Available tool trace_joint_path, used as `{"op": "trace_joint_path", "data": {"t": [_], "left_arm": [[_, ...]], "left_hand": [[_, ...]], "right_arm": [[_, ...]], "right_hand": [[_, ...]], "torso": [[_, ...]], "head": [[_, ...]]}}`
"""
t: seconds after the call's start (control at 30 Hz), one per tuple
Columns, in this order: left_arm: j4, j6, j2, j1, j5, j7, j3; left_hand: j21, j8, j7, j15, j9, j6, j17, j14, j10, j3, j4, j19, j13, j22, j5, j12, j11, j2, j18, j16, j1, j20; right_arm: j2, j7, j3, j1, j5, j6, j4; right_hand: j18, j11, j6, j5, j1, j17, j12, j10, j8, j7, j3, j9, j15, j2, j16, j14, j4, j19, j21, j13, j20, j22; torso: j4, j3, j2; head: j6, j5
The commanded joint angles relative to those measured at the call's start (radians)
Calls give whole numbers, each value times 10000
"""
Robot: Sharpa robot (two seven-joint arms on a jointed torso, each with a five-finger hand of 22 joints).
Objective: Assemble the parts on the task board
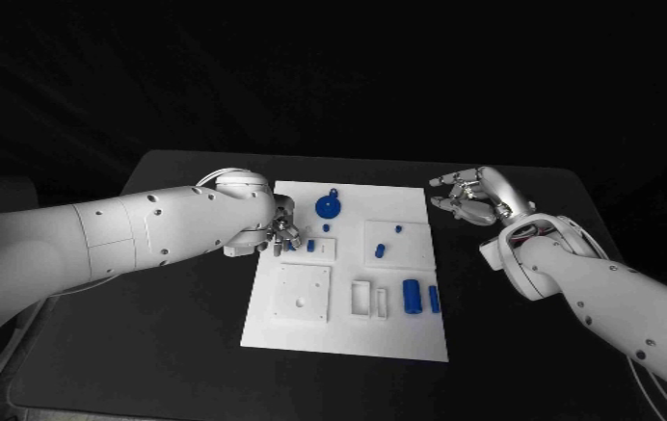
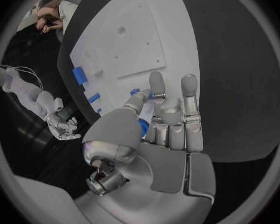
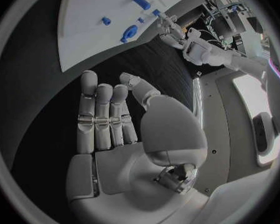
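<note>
Two white arms frame the head view. At centre left the left hand (image 1: pixel 279 231) hangs over the left edge of the white board (image 1: pixel 355 267), fingers curled down onto a small blue part (image 1: pixel 311 245). At upper right the right hand (image 1: pixel 472 199) is raised over the black table (image 1: pixel 181 180), just off the board's right edge, fingers partly curled and holding nothing. On the board a round blue part (image 1: pixel 328 206) lies near the top, and two blue bars (image 1: pixel 413 296) lie at lower right beside a white frame (image 1: pixel 361 299).

From the left wrist, the left hand's fingers (image 2: pixel 157 92) pinch a blue part (image 2: pixel 144 127) against the thumb, over the board (image 2: pixel 134 40).

From the right wrist, the right hand (image 3: pixel 124 134) shows an open palm, fingers partly curled and close together, with the board (image 3: pixel 90 15) at the upper left beyond it.
</note>
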Motion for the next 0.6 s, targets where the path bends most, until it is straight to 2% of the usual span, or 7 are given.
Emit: {"op": "trace_joint_path", "data": {"t": [0.03,0.3,0.6], "left_arm": [[-48,99,67,-95,1,39,-21],[-144,66,141,-175,-19,44,-20],[-156,42,202,-196,-5,58,-20]], "left_hand": [[-31,37,-771,-10,-14,843,-9,64,203,779,-743,87,13,171,-40,-34,-26,37,-9,-46,93,-9],[-35,41,-770,-11,-5,830,1,72,203,769,-740,92,15,170,-64,-33,-26,48,-6,-48,94,-8],[-49,58,-771,-9,16,803,6,79,207,712,-723,104,20,167,-137,-29,-27,56,-2,-57,77,-3]], "right_arm": [[9,85,4,0,39,135,5],[6,87,4,0,40,143,7],[19,96,4,0,44,159,9]], "right_hand": [[167,-8,12,42,-30,-15,36,21,-1,41,47,-12,-31,-43,40,-6,-9,88,-37,-5,-11,10],[167,-8,12,42,-30,-15,36,21,-1,41,47,-12,-31,-43,40,-6,-9,88,-37,-5,-11,10],[167,-8,12,42,-30,-15,36,21,-1,41,47,-12,-31,-43,40,-6,-9,88,-37,-5,-11,10]], "torso": [[-10,1,7],[-1,0,2],[3,-1,0]], "head": [[-5,-17],[-16,-45],[-19,-55]]}}
